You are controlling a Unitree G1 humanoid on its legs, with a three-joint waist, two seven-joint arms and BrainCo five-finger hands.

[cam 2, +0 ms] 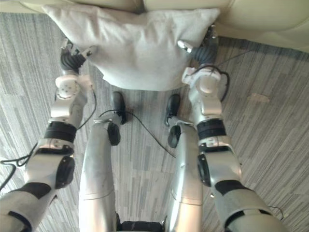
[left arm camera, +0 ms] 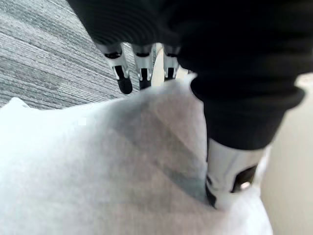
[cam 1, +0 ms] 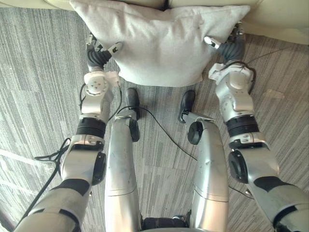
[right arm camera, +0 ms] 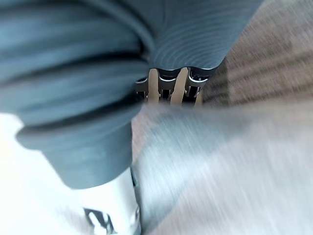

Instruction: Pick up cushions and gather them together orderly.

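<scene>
A: Where is the cushion (cam 1: pixel 159 43)?

B: Between the two arms, spread flat and wide. Its top edge lies at the front of the cream sofa (cam 1: pixel 280 19), and its lower edge hangs over the grey striped floor (cam 1: pixel 38 96).

A: What is the left robot hand (cam 1: pixel 99 55) doing?

B: It is about to grip the cushion's left edge. In the left wrist view the thumb (left arm camera: pixel 230 166) presses into the near face of the cloth, and the fingers (left arm camera: pixel 122 73) reach past the edge to the far side. So the cushion is about to be pinched between them.

A: And the right robot hand (cam 1: pixel 231 48)?

B: It is at the right edge, close to the upper corner. Its thumb (right arm camera: pixel 110 210) lies on the near face and its fingers (right arm camera: pixel 168 85) go behind the cloth, so it is about to close on the cushion too.

A: Are the hands level?

B: Roughly. Each is at its own side, well apart, with the cushion stretched between them.
</scene>
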